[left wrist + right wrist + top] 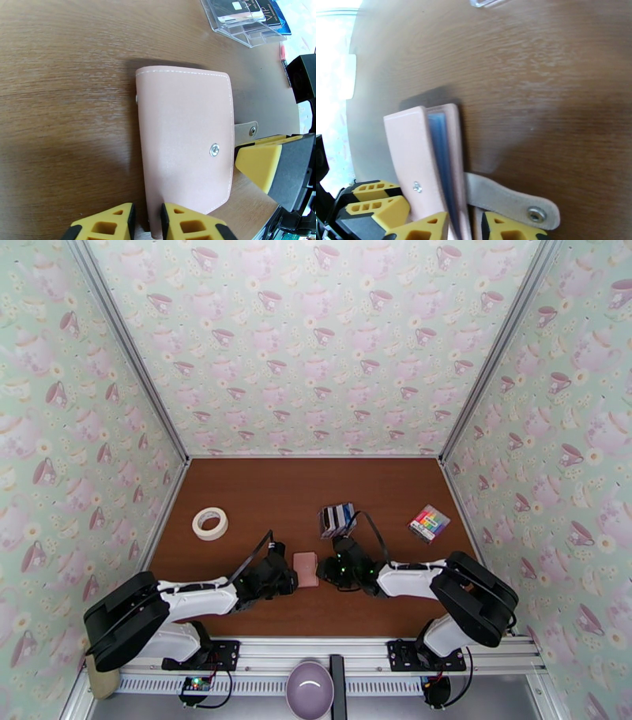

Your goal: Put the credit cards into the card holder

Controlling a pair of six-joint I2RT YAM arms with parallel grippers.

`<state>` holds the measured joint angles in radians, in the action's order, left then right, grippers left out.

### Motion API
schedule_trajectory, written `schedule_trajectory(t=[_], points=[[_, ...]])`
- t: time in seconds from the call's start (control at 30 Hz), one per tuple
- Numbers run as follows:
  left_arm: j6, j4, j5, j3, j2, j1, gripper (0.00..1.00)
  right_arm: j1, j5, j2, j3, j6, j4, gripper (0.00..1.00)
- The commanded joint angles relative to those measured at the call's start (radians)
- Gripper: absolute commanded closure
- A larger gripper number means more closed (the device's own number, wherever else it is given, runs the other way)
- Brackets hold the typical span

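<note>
We see the card holder (306, 569) lying on the table (261, 493) between the two grippers, its top flap slightly lifted and showing pale blue inside. The left gripper (147, 213) straddles one edge, its fingers almost together. The right gripper (464, 219) straddles the opposite edge beside the snap tab (513, 203); we cannot tell whether it presses. The credit cards (337, 519) sit nearby in a clear stand (252, 33).

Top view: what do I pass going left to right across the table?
The tape roll → card holder → credit cards in their stand → colourful box.
</note>
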<state>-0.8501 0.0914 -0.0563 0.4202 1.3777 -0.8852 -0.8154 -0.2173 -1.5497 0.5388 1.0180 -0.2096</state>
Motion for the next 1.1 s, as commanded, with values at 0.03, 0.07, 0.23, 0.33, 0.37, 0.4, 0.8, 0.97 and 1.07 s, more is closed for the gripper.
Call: schedule_trajectory(t=[0.03, 0.07, 0.23, 0.33, 0.37, 0.4, 0.8, 0.97, 1.07], points=[[-0.012, -0.017, 0.015, -0.029, 0.026, -0.001, 0.74, 0.008, -0.022, 0.034, -0.010, 0.010, -0.040, 0.68], [-0.012, -0.018, 0.015, -0.030, 0.025, -0.002, 0.74, 0.007, -0.022, 0.034, -0.008, 0.007, -0.039, 0.67], [-0.009, -0.021, 0.013, -0.029, 0.023, 0.004, 0.74, 0.011, -0.027, 0.018, 0.013, -0.005, -0.037, 0.66], [-0.003, -0.028, 0.013, -0.025, 0.020, 0.011, 0.73, 0.018, -0.042, -0.008, 0.021, -0.007, -0.058, 0.66], [0.000, -0.033, 0.014, -0.024, 0.017, 0.014, 0.72, 0.021, -0.047, -0.015, 0.024, -0.008, -0.066, 0.66], [0.002, -0.036, 0.015, -0.026, 0.014, 0.017, 0.72, 0.023, -0.053, -0.023, 0.026, -0.010, -0.072, 0.66], [0.018, -0.059, 0.027, -0.031, -0.019, 0.048, 0.76, 0.024, -0.080, -0.056, 0.064, -0.024, -0.084, 0.65], [0.028, -0.064, 0.033, -0.026, -0.018, 0.059, 0.78, 0.025, -0.085, -0.067, 0.066, -0.025, -0.086, 0.65], [0.029, -0.061, 0.038, -0.026, -0.018, 0.062, 0.79, 0.024, -0.087, -0.070, 0.066, -0.024, -0.090, 0.65]])
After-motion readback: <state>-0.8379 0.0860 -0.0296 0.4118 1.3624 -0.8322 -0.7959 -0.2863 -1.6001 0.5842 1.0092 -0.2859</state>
